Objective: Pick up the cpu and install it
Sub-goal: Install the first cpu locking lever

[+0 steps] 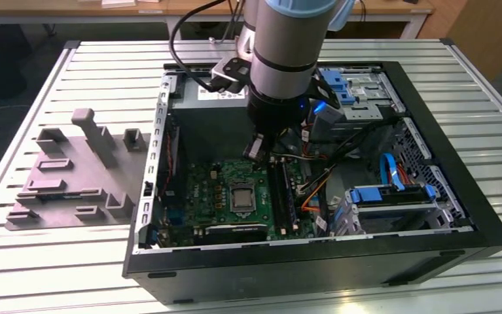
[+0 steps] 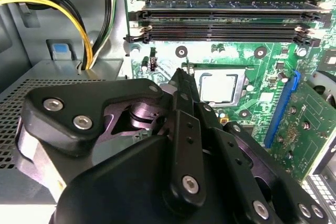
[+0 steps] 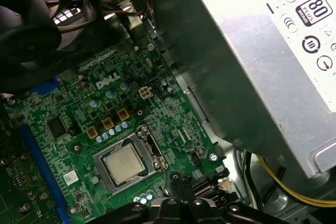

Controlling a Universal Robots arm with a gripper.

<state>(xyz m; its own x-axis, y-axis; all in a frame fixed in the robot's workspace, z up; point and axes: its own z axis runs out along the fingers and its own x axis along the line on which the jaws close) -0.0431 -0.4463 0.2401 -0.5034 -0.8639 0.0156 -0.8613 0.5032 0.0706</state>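
Item: cpu (image 3: 124, 163), silver-topped square chip, seated flat in the metal-framed socket (image 3: 149, 145) on the green motherboard (image 3: 79, 114) inside the open computer case (image 1: 460, 196) on the slatted counter (image 1: 102, 59); placement judged essentially done, with the socket's frame not seen closed over the chip. Gripper (image 3: 180, 178): fingers drawn together at the tips, nothing between them, poised above the board just beside the socket's edge, apart from the chip.
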